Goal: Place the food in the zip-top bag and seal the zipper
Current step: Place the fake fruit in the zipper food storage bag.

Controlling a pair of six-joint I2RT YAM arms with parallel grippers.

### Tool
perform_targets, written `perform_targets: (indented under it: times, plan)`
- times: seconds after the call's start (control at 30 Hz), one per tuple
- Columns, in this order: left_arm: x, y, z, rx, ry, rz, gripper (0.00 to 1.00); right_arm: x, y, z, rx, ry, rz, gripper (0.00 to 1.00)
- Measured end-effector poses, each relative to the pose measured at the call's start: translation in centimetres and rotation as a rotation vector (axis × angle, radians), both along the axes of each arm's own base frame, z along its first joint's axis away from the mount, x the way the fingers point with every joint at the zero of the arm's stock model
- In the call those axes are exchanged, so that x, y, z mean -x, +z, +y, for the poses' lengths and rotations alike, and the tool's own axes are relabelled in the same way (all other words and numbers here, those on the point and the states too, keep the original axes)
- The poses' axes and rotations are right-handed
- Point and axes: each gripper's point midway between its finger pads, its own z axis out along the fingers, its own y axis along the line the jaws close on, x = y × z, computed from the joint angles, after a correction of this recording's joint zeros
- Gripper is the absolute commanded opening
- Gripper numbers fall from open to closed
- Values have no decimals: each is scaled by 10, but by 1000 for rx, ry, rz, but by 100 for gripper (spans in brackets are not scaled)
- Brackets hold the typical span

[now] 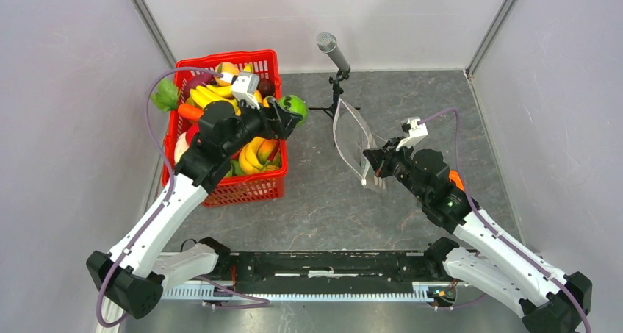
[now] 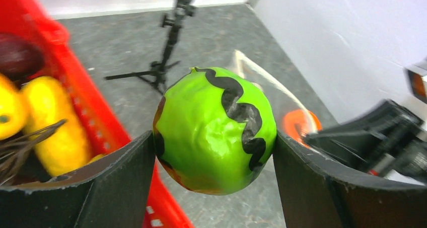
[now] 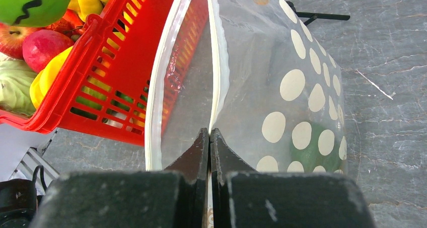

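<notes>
Both jaws are full. Nearer, the right jaws pinch the zip-top bag [image 1: 353, 138] at its zipper [image 3: 152, 137], mouth standing open over the counter [image 1: 316, 208]. Farther, the left jaws grasp a green toy fruit [image 1: 294, 106] just beside the red basket [image 1: 250, 190], apart from the bag.

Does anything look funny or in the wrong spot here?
One small orange toy piece lies on the grey table by the right arm, outside the red lattice basket and the clear dotted bag. Nothing else looks spilled.
</notes>
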Motion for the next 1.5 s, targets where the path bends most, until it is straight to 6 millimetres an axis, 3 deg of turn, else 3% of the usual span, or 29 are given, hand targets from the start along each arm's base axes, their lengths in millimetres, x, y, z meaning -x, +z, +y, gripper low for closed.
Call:
perform_targets:
  times: [0.3,0.6,0.73,0.93,1.1,1.5]
  plan:
    - [36,8,-57,58,-341,-27,62,-1,3,1,-10,0,-12,0]
    - [69,-20,-123,45,-561,22,61,-2,-1,4,-11,10,2,0]
    - [69,-36,-142,30,-581,44,61,-1,-5,7,-6,24,13,0]
    - [40,-70,-142,-34,-453,109,61,0,-2,7,-12,29,5,0]
    - [28,-87,-135,-79,-374,144,63,2,4,6,-22,33,-14,0]
    - [24,-94,-143,-123,-359,174,96,5,7,9,-24,60,-30,0]
